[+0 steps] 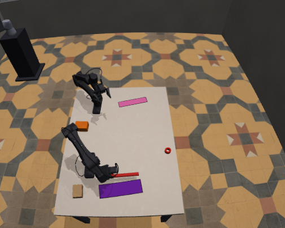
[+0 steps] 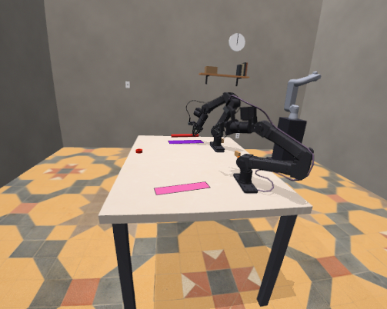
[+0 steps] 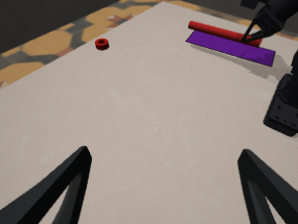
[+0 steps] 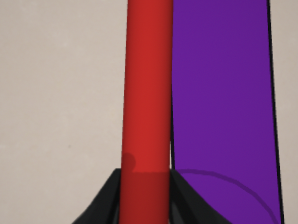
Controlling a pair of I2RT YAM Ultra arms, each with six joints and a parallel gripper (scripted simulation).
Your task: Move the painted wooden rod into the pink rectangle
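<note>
The red painted wooden rod is held by one end in my right gripper, which is shut on it. The rod hangs level above the table, just beside the purple rectangle. In the right wrist view the rod runs up from between the fingers, with the purple rectangle to its right. The rod also shows in the exterior view and in the left wrist view. The pink rectangle lies at the far end of the table. My left gripper is open and empty, near the left arm's base.
An orange block lies at the table's edge between the two arms. A tan block lies near the purple rectangle. A small red ring sits near the opposite long edge.
</note>
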